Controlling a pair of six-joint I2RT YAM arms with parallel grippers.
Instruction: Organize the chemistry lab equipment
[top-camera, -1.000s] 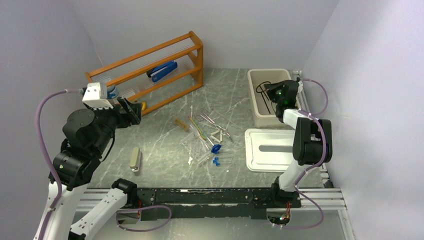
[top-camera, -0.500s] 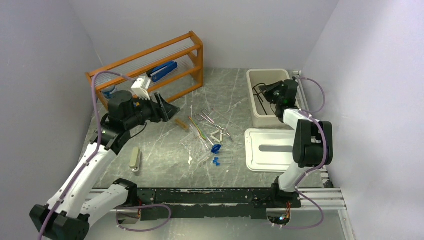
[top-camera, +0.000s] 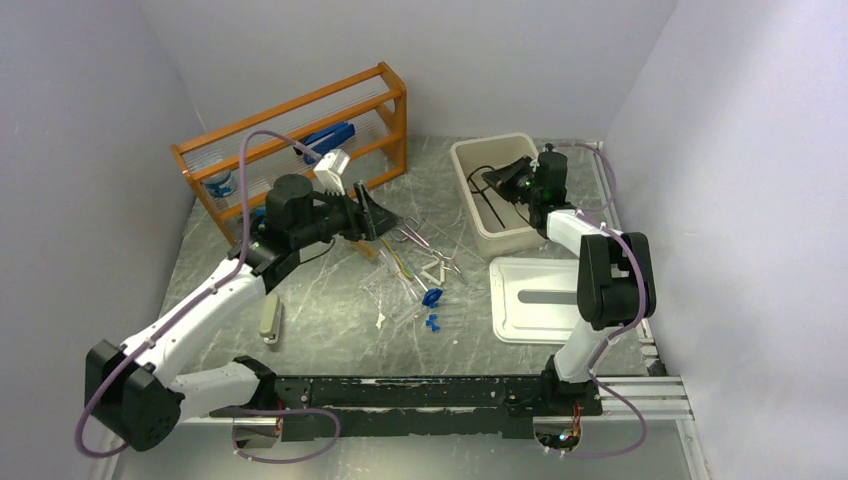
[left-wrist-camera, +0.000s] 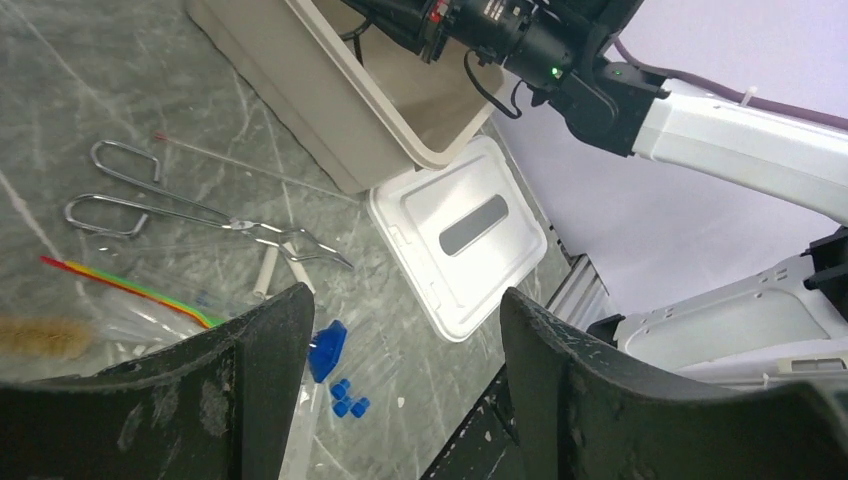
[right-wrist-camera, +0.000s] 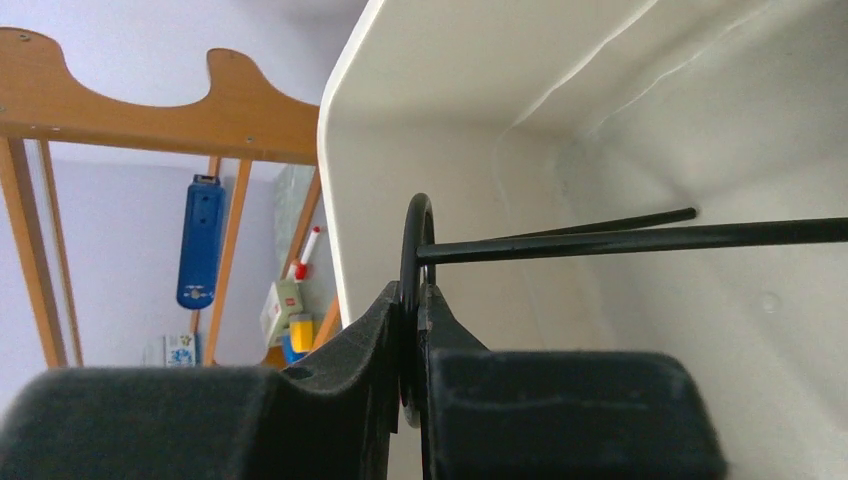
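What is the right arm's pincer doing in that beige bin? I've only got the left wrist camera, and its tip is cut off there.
Observer: The right pincer is shut on the black wire ring stand, inside the bin.
Operator: What's behind my arm?
Observer: A wooden rack holding a blue stapler.
Operator: Anything nearer the arm bases?
Observer: A beige bar lies beside the left forearm.

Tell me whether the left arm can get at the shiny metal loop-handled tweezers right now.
Probably yes: the open left gripper hangs well above the shiny metal tweezers, and nothing covers them.
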